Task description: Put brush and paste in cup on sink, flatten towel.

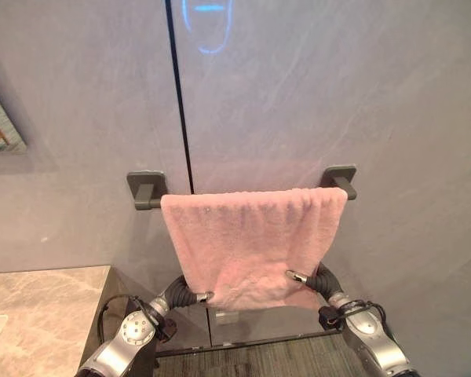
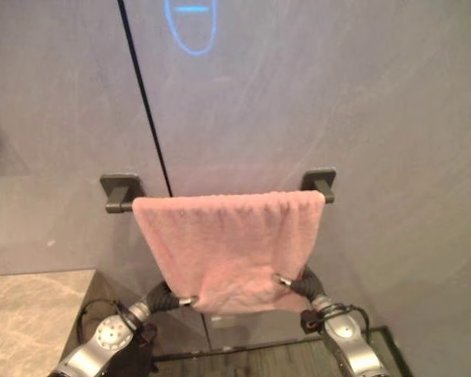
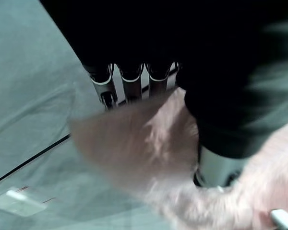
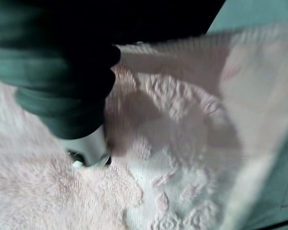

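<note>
Towel stage under way: pink towel [image 1: 251, 239] draped over wall rail [image 1: 145, 191], lower hem bunched, left robot hand [image 1: 190, 296] and right robot hand [image 1: 314, 280] at hem, finger state indeterminable; cup stage unverifiable.

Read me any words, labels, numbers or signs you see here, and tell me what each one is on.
No readable text anywhere.
Pink towel on the towel bar: no label or print visible.
Grey wall panels: a blue glowing oval with a bar, a light mark rather than lettering.
Small pale tag on the lower wall: too blurred to read.
</note>
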Controlling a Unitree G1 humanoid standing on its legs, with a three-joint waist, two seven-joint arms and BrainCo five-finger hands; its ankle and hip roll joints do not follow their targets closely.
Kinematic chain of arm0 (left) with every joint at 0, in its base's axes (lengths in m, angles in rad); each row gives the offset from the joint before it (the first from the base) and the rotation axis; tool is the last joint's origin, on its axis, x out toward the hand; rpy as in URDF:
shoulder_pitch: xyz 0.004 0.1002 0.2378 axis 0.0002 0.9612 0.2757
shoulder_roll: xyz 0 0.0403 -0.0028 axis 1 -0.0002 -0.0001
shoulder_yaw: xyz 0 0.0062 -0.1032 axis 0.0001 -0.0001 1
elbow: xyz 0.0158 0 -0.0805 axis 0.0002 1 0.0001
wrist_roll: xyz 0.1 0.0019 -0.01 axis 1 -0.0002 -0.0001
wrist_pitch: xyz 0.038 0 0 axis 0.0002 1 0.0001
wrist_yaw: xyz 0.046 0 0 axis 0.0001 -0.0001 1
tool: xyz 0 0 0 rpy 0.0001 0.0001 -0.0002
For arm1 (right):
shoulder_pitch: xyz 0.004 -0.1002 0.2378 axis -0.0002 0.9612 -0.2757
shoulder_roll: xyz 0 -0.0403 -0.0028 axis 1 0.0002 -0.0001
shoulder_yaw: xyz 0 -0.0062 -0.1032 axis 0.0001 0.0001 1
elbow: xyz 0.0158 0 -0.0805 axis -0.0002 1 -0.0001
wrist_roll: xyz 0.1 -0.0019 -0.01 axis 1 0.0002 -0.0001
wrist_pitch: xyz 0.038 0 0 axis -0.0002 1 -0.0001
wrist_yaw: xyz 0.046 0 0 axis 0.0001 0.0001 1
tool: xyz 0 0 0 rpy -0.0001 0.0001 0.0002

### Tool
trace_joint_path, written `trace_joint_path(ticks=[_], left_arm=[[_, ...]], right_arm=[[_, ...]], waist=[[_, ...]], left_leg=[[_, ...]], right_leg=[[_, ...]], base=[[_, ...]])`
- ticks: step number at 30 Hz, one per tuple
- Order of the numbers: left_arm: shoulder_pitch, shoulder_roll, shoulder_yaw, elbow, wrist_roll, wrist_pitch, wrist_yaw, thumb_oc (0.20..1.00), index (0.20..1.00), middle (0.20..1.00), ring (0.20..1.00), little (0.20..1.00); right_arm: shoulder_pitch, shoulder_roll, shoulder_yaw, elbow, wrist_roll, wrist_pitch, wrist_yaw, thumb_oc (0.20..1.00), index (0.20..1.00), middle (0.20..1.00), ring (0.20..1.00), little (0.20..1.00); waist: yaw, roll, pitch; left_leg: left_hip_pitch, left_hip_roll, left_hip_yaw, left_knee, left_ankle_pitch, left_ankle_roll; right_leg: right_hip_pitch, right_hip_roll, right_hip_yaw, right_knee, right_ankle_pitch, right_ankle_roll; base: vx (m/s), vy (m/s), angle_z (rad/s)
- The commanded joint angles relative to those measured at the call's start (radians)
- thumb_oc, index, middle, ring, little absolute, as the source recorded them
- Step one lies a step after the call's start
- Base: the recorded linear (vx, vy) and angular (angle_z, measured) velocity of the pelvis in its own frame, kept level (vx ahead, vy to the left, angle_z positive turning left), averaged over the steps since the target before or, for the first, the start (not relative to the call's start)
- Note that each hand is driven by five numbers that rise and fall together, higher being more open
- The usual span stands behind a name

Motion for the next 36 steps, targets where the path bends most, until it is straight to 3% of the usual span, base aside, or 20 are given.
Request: trace_joint_path(ticks=[1, 2, 6, 7, 8, 9, 10, 11, 13, 17, 18, 20, 23, 24, 30, 36], left_arm=[[0.006, 0.048, 0.126, -0.02, 0.045, -0.041, 0.077, 1.0, 1.0, 1.0, 1.0, 1.0], [0.009, 0.049, 0.128, -0.023, 0.045, -0.039, 0.077, 1.0, 1.0, 1.0, 1.0, 1.0], [0.145, 0.074, 0.321, -0.104, 0.084, -0.053, 0.141, 1.0, 1.0, 1.0, 1.0, 1.0], [0.153, 0.075, 0.325, -0.111, 0.084, -0.05, 0.14, 1.0, 1.0, 1.0, 1.0, 1.0], [0.229, 0.075, 0.45, -0.179, 0.129, -0.059, 0.208, 1.0, 1.0, 1.0, 1.0, 1.0], [0.234, 0.075, 0.453, -0.184, 0.129, -0.057, 0.207, 1.0, 1.0, 1.0, 1.0, 1.0], [0.329, 0.069, 0.627, -0.295, 0.227, -0.057, 0.314, 1.0, 1.0, 1.0, 1.0, 1.0], [0.333, 0.069, 0.63, -0.299, 0.228, -0.056, 0.314, 1.0, 1.0, 1.0, 1.0, 1.0], [0.38, 0.058, 0.76, -0.392, 0.308, -0.06, 0.406, 1.0, 1.0, 1.0, 1.0, 1.0], [0.355, 0.082, 0.867, -0.522, 0.388, -0.084, 0.478, 1.0, 1.0, 1.0, 1.0, 1.0], [0.356, 0.082, 0.868, -0.523, 0.388, -0.084, 0.478, 1.0, 1.0, 1.0, 1.0, 1.0], [0.276, 0.177, 0.871, -0.643, 0.442, -0.123, 0.5, 1.0, 1.0, 1.0, 1.0, 1.0], [0.221, 0.296, 0.825, -0.731, 0.452, -0.167, 0.491, 1.0, 1.0, 1.0, 1.0, 1.0], [0.221, 0.296, 0.825, -0.731, 0.451, -0.167, 0.49, 1.0, 1.0, 1.0, 1.0, 1.0], [0.193, 0.519, 0.72, -0.778, 0.452, -0.22, 0.455, 1.0, 1.0, 1.0, 1.0, 1.0], [0.181, 0.608, 0.621, -0.726, 0.446, -0.239, 0.403, 1.0, 1.0, 1.0, 1.0, 1.0]], right_arm=[[-0.005, 0.022, -0.136, -0.052, 0.041, -0.075, -0.045, 1.0, 1.0, 1.0, 1.0, 1.0], [-0.003, 0.022, -0.136, -0.054, 0.041, -0.074, -0.045, 1.0, 1.0, 1.0, 1.0, 1.0], [0.085, 0.05, -0.3, -0.106, 0.01, -0.114, -0.112, 1.0, 1.0, 1.0, 1.0, 1.0], [0.089, 0.051, -0.298, -0.111, 0.007, -0.112, -0.114, 1.0, 1.0, 1.0, 1.0, 1.0], [0.123, 0.049, -0.412, -0.174, -0.081, -0.148, -0.198, 1.0, 1.0, 1.0, 1.0, 1.0], [0.125, 0.051, -0.41, -0.178, -0.083, -0.146, -0.199, 1.0, 1.0, 1.0, 1.0, 1.0], [0.145, 0.023, -0.524, -0.264, -0.288, -0.158, -0.333, 1.0, 1.0, 1.0, 1.0, 1.0], [0.146, 0.024, -0.523, -0.267, -0.291, -0.156, -0.334, 1.0, 1.0, 1.0, 1.0, 1.0], [0.152, -0.018, -0.607, -0.361, -0.449, -0.155, -0.422, 1.0, 1.0, 1.0, 1.0, 1.0], [0.121, -0.118, -0.627, -0.51, -0.65, -0.152, -0.437, 1.0, 1.0, 1.0, 1.0, 1.0], [0.121, -0.117, -0.626, -0.51, -0.65, -0.152, -0.437, 1.0, 1.0, 1.0, 1.0, 1.0], [0.061, -0.226, -0.567, -0.646, -0.735, -0.183, -0.422, 1.0, 1.0, 1.0, 1.0, 1.0], [0.011, -0.313, -0.467, -0.731, -0.743, -0.206, -0.377, 1.0, 1.0, 1.0, 1.0, 1.0], [0.011, -0.313, -0.466, -0.731, -0.745, -0.204, -0.378, 1.0, 1.0, 1.0, 1.0, 1.0], [-0.045, -0.528, -0.306, -0.776, -0.823, -0.225, -0.372, 1.0, 1.0, 1.0, 1.0, 1.0], [-0.069, -0.644, -0.219, -0.723, -0.885, -0.219, -0.356, 1.0, 1.0, 1.0, 1.0, 1.0]], waist=[[0.016, -0.003, 0.03], [0.015, -0.003, 0.029], [0.019, 0.003, 0.034], [0.017, 0.002, 0.031], [0.02, 0.008, 0.036], [0.019, 0.007, 0.035], [0.024, 0.011, 0.033], [0.023, 0.011, 0.033], [0.028, 0.009, 0.033], [0.037, 0.001, 0.028], [0.036, 0.001, 0.028], [0.041, -0.004, 0.019], [0.04, -0.008, 0.021], [0.04, -0.008, 0.021], [0.034, -0.009, 0.025], [0.026, -0.005, 0.031]], left_leg=[[0.053, -0.061, 0.029, 0.012, -0.069, 0.041], [0.053, -0.061, 0.029, 0.012, -0.069, 0.041], [0.046, -0.06, 0.025, 0.012, -0.065, 0.041], [0.047, -0.06, 0.025, 0.012, -0.066, 0.041], [0.05, -0.061, 0.021, 0.012, -0.074, 0.042], [0.046, -0.061, 0.022, 0.012, -0.069, 0.042], [0.045, -0.063, 0.017, 0.012, -0.075, 0.045], [0.045, -0.063, 0.017, 0.012, -0.075, 0.045], [0.046, -0.063, 0.014, 0.012, -0.079, 0.046], [0.045, -0.063, 0.005, 0.012, -0.079, 0.044], [0.045, -0.063, 0.004, 0.012, -0.08, 0.043], [0.043, -0.062, -0.001, 0.012, -0.079, 0.04], [0.043, -0.063, -0.002, 0.012, -0.076, 0.037], [0.043, -0.063, -0.002, 0.012, -0.076, 0.037], [0.047, -0.061, 0.001, 0.012, -0.073, 0.032], [0.051, -0.061, 0.008, 0.012, -0.072, 0.029]], right_leg=[[-0.034, 0.024, -0.067, 0.079, -0.006, -0.009], [-0.034, 0.024, -0.067, 0.079, -0.006, -0.009], [-0.038, 0.022, -0.072, 0.071, 0.0, -0.008], [-0.038, 0.022, -0.072, 0.071, 0.0, -0.007], [-0.033, 0.021, -0.075, 0.067, -0.002, -0.005], [-0.036, 0.02, -0.074, 0.066, 0.002, -0.006], [-0.037, 0.019, -0.077, 0.064, 0.003, -0.006], [-0.037, 0.019, -0.076, 0.064, 0.003, -0.006], [-0.036, 0.018, -0.078, 0.067, 0.0, -0.006], [-0.033, 0.018, -0.081, 0.063, 0.0, -0.007], [-0.033, 0.018, -0.081, 0.063, 0.0, -0.006], [-0.031, 0.019, -0.083, 0.065, -0.001, -0.007], [-0.033, 0.021, -0.082, 0.07, -0.002, -0.005], [-0.033, 0.021, -0.082, 0.07, -0.002, -0.005], [-0.036, 0.023, -0.081, 0.073, -0.001, -0.001], [-0.037, 0.022, -0.077, 0.075, -0.001, 0.004]], base=[[-0.04, -0.007, 0.0], [-0.04, -0.004, 0.0], [-0.02, 0.001, 0.01], [0.0, 0.0, 0.0], [0.0, 0.0, 0.0], [0.0, 0.035, 0.0], [0.0, 0.0, 0.0], [-0.01, 0.018, -0.04], [0.0, 0.001, -0.02], [0.0, -0.004, 0.09], [-0.01, -0.007, 0.16], [-0.01, -0.008, 0.11], [-0.01, -0.005, 0.01], [0.0, 0.0, 0.0], [0.0, 0.0, 0.0], [0.0, 0.001, -0.01]])
